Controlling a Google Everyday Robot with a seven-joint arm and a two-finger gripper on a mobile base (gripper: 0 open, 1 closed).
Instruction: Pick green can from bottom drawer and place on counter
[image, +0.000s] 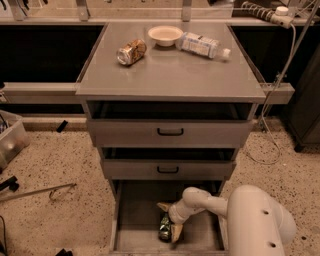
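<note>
Green can (165, 227) lies on the floor of the bottom drawer (137, 215), near its front, about midway across. The drawer is pulled out.

Gripper (170, 220) is down inside the drawer at the can. Its tan fingers (176, 233) are spread apart, unclenched, one behind the can and one at its right. Contact cannot be judged from here. The white arm (215, 205) reaches in from the right.

Counter (170, 75) above carries a tan patterned can (131, 52) on its side, a bowl (165, 35) and a water bottle (204, 46) lying down.
</note>
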